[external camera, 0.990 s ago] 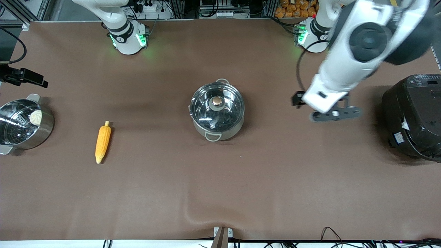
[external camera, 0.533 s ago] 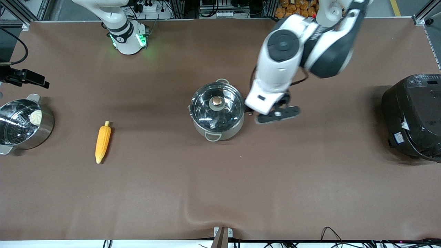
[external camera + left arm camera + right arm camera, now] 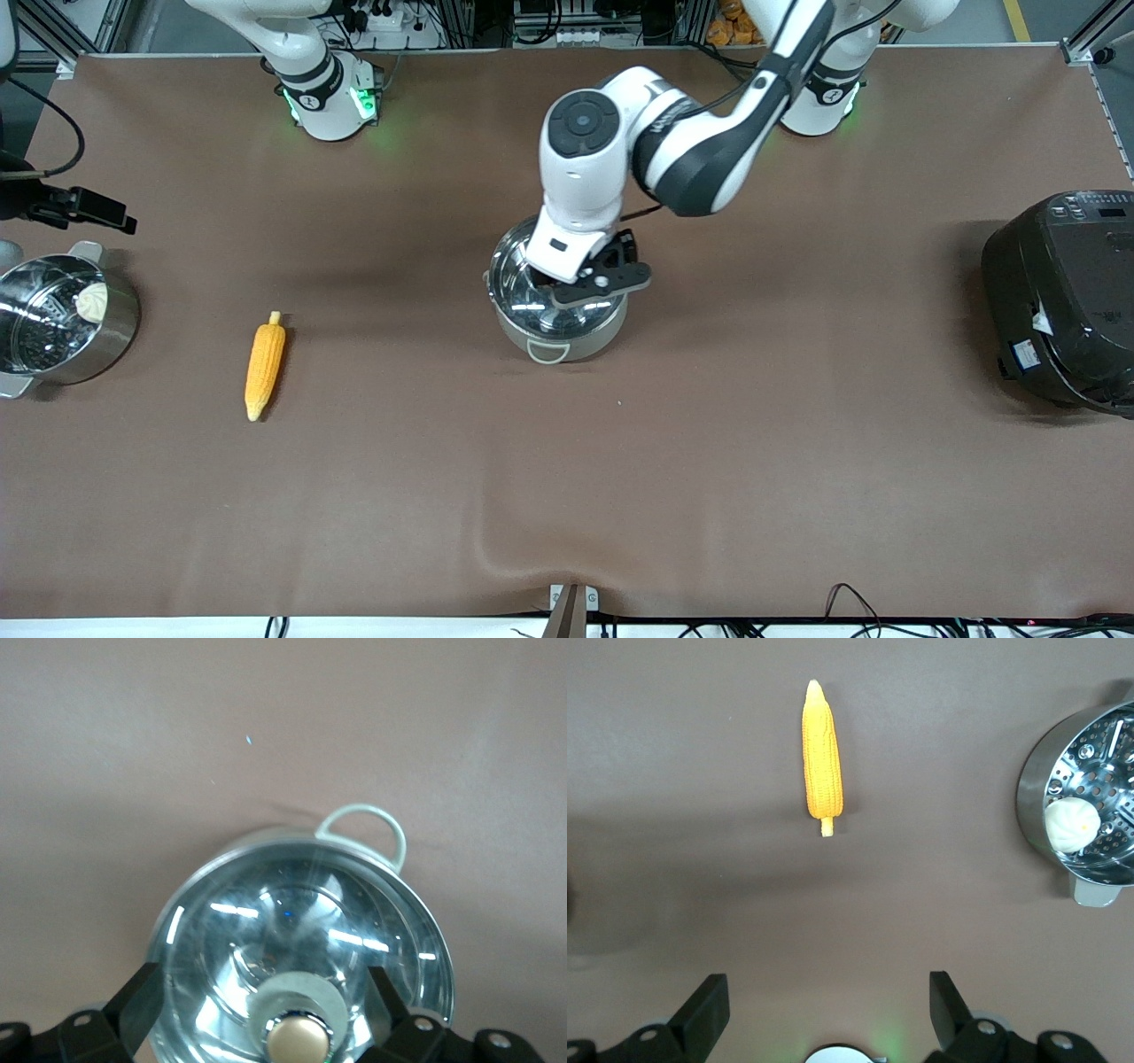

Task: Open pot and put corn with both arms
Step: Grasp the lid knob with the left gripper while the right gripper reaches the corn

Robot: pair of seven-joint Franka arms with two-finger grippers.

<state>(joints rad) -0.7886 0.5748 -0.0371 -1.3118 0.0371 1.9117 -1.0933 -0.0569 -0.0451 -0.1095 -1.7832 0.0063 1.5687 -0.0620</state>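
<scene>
The steel pot (image 3: 567, 335) stands at the table's middle with its glass lid (image 3: 301, 930) on. My left gripper (image 3: 567, 275) hangs over the lid. It is open, and its fingers (image 3: 142, 992) are still well above the lid's knob (image 3: 299, 1041). The yellow corn (image 3: 265, 363) lies flat on the brown cloth toward the right arm's end. It also shows in the right wrist view (image 3: 821, 753). My right gripper (image 3: 824, 992) is open and empty, high over the table near its own base, apart from the corn.
A steamer pot with a whitish bun (image 3: 62, 319) stands at the right arm's end of the table; it also shows in the right wrist view (image 3: 1090, 806). A big black rice cooker (image 3: 1063, 297) stands at the left arm's end.
My left arm has swung from beside the rice cooker to over the pot, and its open gripper is now above the lid's knob. The pot and the corn have not moved.
</scene>
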